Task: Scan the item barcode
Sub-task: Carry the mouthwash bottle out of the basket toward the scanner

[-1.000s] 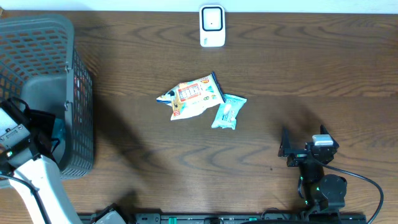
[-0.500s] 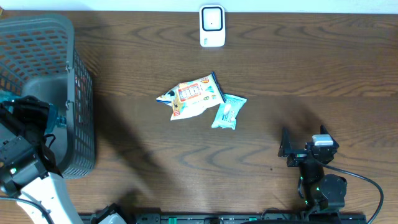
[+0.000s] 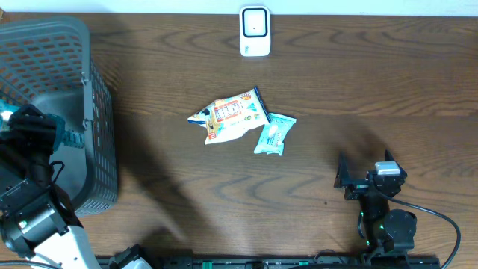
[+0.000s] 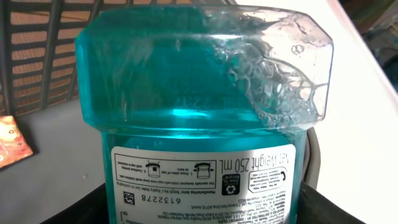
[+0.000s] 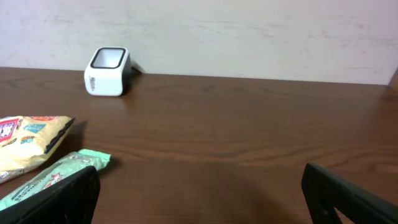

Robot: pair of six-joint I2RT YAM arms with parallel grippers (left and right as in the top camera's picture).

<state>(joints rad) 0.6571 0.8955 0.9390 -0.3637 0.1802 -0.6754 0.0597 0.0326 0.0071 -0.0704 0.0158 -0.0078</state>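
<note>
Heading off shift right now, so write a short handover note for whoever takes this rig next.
The left gripper is shut on the mouthwash bottle, at the basket on the left of the table.
The right gripper is open, empty, low at the front right.
The scanner sits at the far edge, centre; the snack bag and teal packet lie side by side mid-table.
Done: bottle gripped. Left: bring it to the scanner, barcode facing it.
</note>
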